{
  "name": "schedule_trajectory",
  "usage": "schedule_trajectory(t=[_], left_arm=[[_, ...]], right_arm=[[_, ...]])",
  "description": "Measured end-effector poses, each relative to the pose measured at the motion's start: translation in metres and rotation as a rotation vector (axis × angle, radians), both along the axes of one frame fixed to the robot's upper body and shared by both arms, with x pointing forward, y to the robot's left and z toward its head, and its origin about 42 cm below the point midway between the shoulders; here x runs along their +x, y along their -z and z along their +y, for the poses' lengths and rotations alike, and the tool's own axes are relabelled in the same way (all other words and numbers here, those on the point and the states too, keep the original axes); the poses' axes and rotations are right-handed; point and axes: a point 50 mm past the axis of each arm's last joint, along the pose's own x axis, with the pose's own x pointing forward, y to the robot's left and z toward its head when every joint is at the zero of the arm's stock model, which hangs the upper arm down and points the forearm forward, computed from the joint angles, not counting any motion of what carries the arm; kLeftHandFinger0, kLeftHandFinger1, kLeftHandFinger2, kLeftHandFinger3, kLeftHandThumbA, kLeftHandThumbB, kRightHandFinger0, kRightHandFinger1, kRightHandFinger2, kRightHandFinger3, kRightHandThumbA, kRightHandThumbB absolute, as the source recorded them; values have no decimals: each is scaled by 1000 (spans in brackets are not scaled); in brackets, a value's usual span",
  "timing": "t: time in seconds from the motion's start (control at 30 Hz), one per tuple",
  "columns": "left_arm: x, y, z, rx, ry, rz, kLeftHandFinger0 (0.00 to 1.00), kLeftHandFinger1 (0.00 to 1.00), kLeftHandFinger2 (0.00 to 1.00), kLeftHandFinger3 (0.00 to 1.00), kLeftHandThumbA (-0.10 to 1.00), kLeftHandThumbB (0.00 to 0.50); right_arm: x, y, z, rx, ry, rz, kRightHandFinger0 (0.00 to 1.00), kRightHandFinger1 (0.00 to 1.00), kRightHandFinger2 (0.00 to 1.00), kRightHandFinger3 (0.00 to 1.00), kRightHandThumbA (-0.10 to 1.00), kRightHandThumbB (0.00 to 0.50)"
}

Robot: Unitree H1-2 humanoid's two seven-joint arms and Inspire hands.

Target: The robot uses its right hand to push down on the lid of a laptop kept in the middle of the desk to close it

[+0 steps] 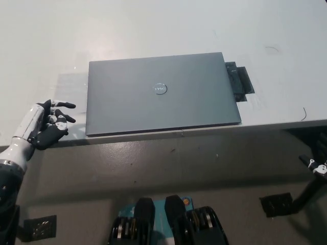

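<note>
1. Broad white desk surface (153, 25) filling the upper part of the head view, with its front edge running across the middle; grey floor below it.
2. Flat, dark grey rectangular laptop (161, 94) with its lid fully closed, lying in the middle of the desk with its long front edge just beside the desk's front edge. Round silver logo badge (160, 89) at the centre of the lid.
3. Dark, flat rectangular block (240, 83) on the desk, touching the laptop's right short edge near its far corner and sticking out to picture right.
4. White left hand (47, 125) at the lower left, resting at the desk's front edge, near the laptop's front left corner but apart from it. Fingers loosely curled and spread, pointing towards the laptop, holding nothing.
5. Black right hand (318, 164) barely visible at the far right edge, below the desk's front edge and well apart from the laptop. Only a small part with pale joints showing; cannot tell whether the fingers are spread or closed.
6. Small black plate (276, 204) on the floor at lower right, and another (40, 227) at the lower left corner.
</note>
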Motion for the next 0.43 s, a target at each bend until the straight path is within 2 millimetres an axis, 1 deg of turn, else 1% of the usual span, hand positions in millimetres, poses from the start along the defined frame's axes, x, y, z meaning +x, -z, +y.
schedule_trajectory(t=[0.1, 0.13, 0.17, 0.2, 0.23, 0.3, 0.33, 0.43], left_arm=[[0, 1, 0, -3, -1, 1, 246, 330, 465, 598, -94, 0], [-1, 1, 0, -4, -2, 2, 195, 303, 455, 587, -91, 0], [-1, 2, 0, -6, -3, 3, 198, 302, 449, 579, -84, 5], [-1, 2, 0, -7, -4, 4, 187, 293, 439, 575, -79, 1], [-2, 3, 0, -9, -5, 6, 181, 286, 431, 566, -81, 2], [-2, 4, 0, -10, -6, 8, 200, 308, 445, 568, -70, 6], [-2, 4, 0, -11, -7, 8, 233, 333, 464, 583, -64, 7], [-3, 5, 0, -12, -7, 9, 231, 325, 461, 585, -90, 3]], right_arm=[[0, -1, -2, -5, 1, 0, 991, 901, 876, 1000, 1000, 234], [0, -1, -2, -6, 1, 0, 990, 898, 874, 1000, 1000, 235], [0, -1, -3, -8, 1, 0, 983, 891, 871, 1000, 1000, 227], [0, -1, -3, -9, 1, 0, 975, 889, 873, 1000, 1000, 254], [0, -1, -3, -10, 1, -1, 971, 894, 884, 1000, 1000, 255], [0, -2, -4, -11, 0, -2, 977, 898, 886, 1000, 1000, 251], [0, -2, -4, -11, 0, -4, 983, 897, 885, 1000, 1000, 244], [0, -3, -3, -11, -1, -5, 986, 893, 878, 1000, 1000, 246]])
